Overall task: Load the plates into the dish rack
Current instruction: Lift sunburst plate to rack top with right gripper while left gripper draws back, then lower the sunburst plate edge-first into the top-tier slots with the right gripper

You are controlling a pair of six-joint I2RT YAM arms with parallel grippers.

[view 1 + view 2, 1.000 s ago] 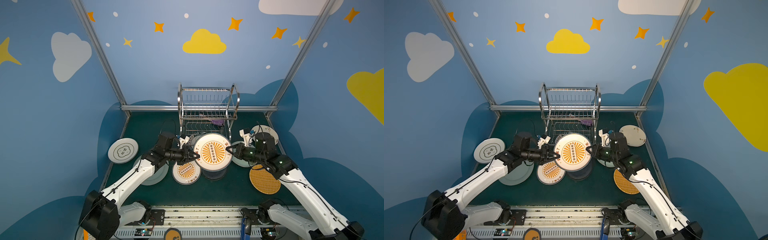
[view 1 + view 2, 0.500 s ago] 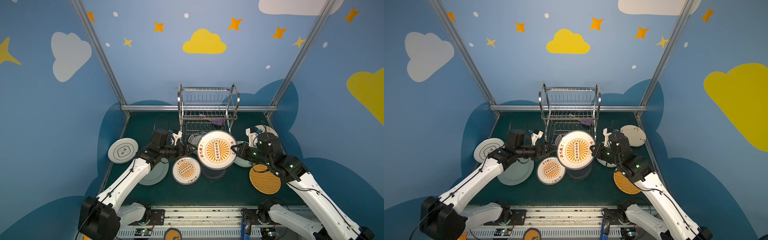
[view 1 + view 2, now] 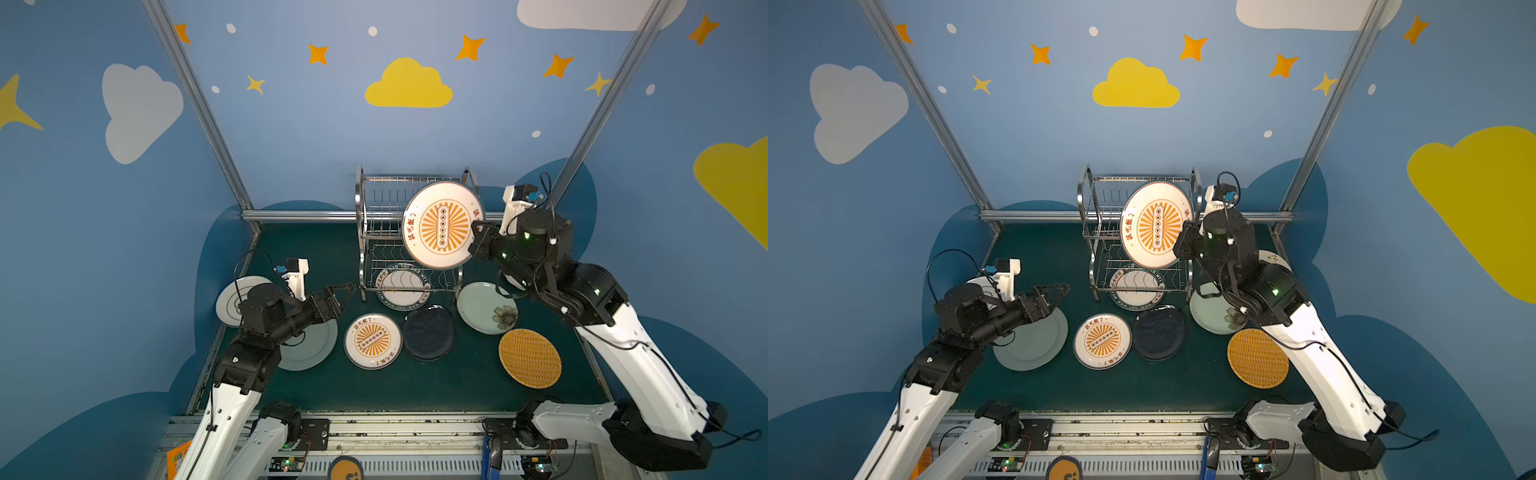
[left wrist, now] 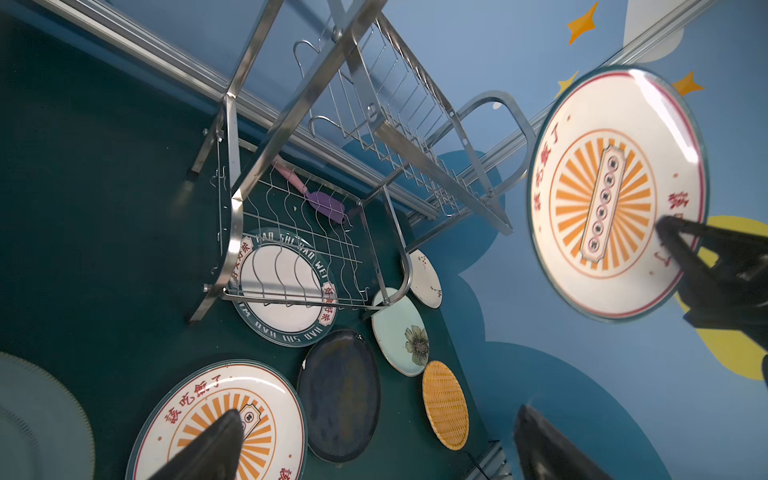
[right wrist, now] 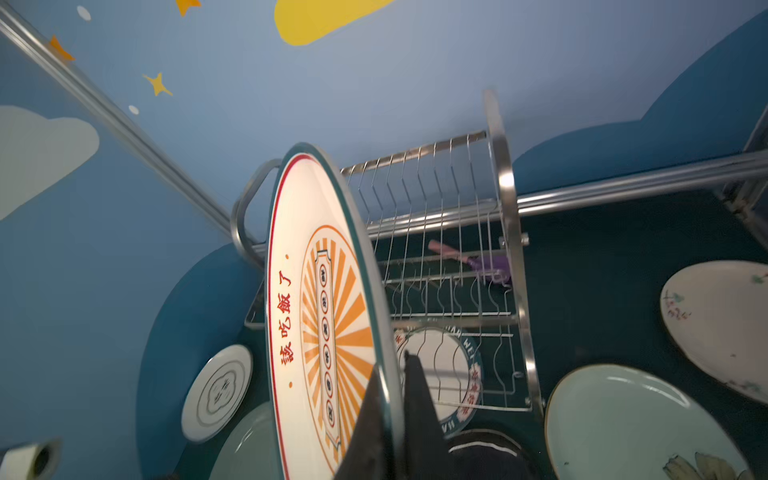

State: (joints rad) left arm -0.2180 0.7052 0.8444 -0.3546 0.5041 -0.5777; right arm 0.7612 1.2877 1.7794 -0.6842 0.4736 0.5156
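My right gripper [image 3: 473, 235] [image 5: 392, 374] is shut on the rim of a white plate with an orange sunburst [image 3: 442, 226] [image 3: 1156, 226] [image 5: 324, 316]. It holds the plate upright in front of the upper tier of the steel dish rack [image 3: 360, 232] [image 4: 232, 216]. My left gripper [image 3: 347, 291] [image 4: 378, 413] stands open and empty, well above the table left of the rack. A lettered-rim plate [image 3: 402, 291] lies under the rack. A second sunburst plate [image 3: 372, 340], a navy one [image 3: 428, 332], a green floral one [image 3: 486, 307] and a woven tan one [image 3: 530, 357] lie flat in front.
A pale green plate [image 3: 309, 345] and a white emblem plate [image 3: 237, 297] lie under my left arm. A cream floral plate [image 5: 719, 324] lies right of the rack. A purple spatula [image 4: 324, 203] rests in the rack's lower tier. A metal rail [image 3: 299, 215] runs behind.
My left gripper has opened, let go of the sunburst plate and drawn back to the left. My right gripper has lifted the plate up and back to the rack's upper tier.
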